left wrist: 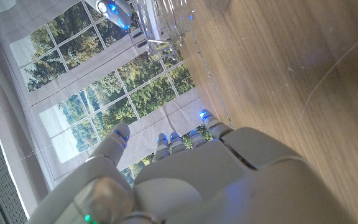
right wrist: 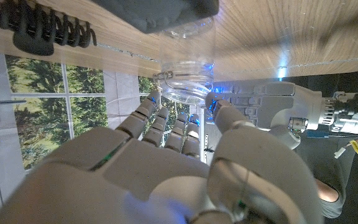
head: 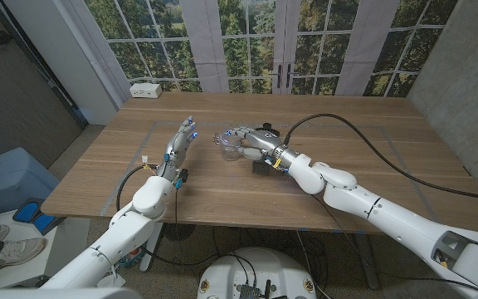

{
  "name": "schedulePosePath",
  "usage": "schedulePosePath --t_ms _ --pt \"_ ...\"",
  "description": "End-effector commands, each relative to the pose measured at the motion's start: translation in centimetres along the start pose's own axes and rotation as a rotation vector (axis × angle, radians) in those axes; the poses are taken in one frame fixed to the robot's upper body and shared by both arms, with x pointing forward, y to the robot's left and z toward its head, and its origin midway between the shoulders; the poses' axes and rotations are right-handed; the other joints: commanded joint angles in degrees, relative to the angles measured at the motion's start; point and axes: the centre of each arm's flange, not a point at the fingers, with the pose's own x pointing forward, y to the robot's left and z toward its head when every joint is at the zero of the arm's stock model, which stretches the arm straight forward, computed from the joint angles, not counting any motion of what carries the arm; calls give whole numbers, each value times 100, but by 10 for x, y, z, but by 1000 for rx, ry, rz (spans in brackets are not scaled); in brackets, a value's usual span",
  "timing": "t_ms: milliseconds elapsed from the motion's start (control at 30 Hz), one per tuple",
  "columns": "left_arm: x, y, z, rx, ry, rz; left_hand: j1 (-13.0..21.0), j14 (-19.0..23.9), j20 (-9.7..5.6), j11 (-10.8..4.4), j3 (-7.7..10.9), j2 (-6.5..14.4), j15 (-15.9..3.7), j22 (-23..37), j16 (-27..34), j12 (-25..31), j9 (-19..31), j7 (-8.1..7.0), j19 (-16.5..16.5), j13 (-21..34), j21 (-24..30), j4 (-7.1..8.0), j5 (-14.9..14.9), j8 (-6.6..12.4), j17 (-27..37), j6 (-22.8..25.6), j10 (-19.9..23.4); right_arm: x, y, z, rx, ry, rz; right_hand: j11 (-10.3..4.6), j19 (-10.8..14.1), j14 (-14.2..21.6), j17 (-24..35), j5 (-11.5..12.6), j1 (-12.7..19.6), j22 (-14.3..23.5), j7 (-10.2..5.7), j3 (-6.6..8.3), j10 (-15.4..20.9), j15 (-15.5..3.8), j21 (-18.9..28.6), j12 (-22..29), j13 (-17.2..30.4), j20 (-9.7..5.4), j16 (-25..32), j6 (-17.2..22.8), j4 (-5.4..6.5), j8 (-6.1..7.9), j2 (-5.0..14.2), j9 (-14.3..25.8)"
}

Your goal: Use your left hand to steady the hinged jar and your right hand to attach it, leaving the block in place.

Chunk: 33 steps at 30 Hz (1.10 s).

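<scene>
Clear colourless glass hinged jar [head: 230, 148], blue glints on it in the right wrist view. Dark grey, near-black rectangular block [right wrist: 166, 14]. Light grey-white plastic left hand [head: 181, 141], blue lights at its fingertips [left wrist: 120, 132]. Right hand [head: 244, 138] same grey-white, blue tip lights too. Mid-brown wooden table [head: 372, 166] with streaked grain, faint pale outline lines. Black cable [head: 388, 149].

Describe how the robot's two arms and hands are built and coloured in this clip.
Both arms are smooth white shells with grey joints. The left hand and right hand are silver-grey, with blue lights glowing at the fingertips. A black cable runs across the table to the right wrist, which has a metallic collar; a thinner black cable loops beside the left forearm. A green light shows on each hand's back.
</scene>
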Motion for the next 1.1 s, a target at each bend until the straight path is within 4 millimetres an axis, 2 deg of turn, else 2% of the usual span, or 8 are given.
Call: schedulePosePath --t_ms 33,133,300,500,633,833,900,1100 --pt "3 1 -1 -4 2 -4 66 22 -411 -50 -1 299 -704 18 10 -14 23 -25 37 21 -12 -47 -16 -15 15 21 15 7 6 0 -37 5 45 -25 -19 -36 -7 50 69 9 -15 3 41 -648 -23 19 8 -238 -31 36 -28 42 27 12" --pt "5 2 -1 -2 5 -7 69 17 -420 -53 -13 270 -714 17 6 -13 23 -35 40 21 -14 -67 -22 -15 14 24 20 7 10 -2 -46 16 67 -6 -22 -39 -16 59 81 8 -16 -9 55 -648 -27 25 7 -234 -32 32 -33 42 20 12" --pt "5 2 -1 13 19 -4 115 -2 -459 -83 -48 118 -748 7 -5 -31 24 -61 39 22 -33 -214 -52 -21 10 -9 -21 8 19 -4 -55 30 105 9 -28 -47 -27 65 85 8 13 -37 53 -639 -32 26 8 -227 -34 35 -32 46 4 12" --pt "2 2 -1 39 41 12 280 24 -439 -81 -30 5 -682 -3 8 -25 29 -59 52 25 -52 -489 -88 6 13 -53 -18 8 30 -7 -55 40 151 24 -32 -54 -37 68 80 8 26 -70 62 -617 -36 31 8 -218 -36 33 -26 47 -12 13" --pt "-1 2 0 63 62 25 562 294 -271 -62 29 -2 -446 5 69 7 37 -29 215 26 -18 -800 -136 91 22 72 85 8 34 -7 -56 45 170 25 -34 -61 -42 70 75 8 42 -91 59 -615 -38 30 9 -218 -37 24 -20 45 -18 13" --pt "-10 0 -2 143 99 64 646 651 -75 -44 -24 -37 -332 21 99 93 43 -37 352 28 -2 -819 -164 212 26 678 480 8 36 -7 -53 50 178 40 -34 -66 -51 70 63 8 57 -128 51 -595 -40 28 10 -209 -37 22 -8 46 -30 14" --pt "-14 -2 -3 205 115 90 638 866 99 -5 -99 -80 -256 31 99 147 44 53 357 31 -17 -807 -172 251 26 1127 797 8 37 -8 -52 54 183 40 -33 -68 -54 71 60 8 57 -138 55 -597 -41 30 10 -208 -37 24 -6 47 -32 14" --pt "-28 -10 -2 416 162 201 577 1164 237 22 -217 -170 -131 44 100 191 49 214 174 35 -77 -794 -173 264 33 1736 1214 8 39 -9 -53 54 195 47 -32 -66 -63 74 52 8 63 -172 61 -594 -43 34 10 -199 -34 43 2 57 -36 14"
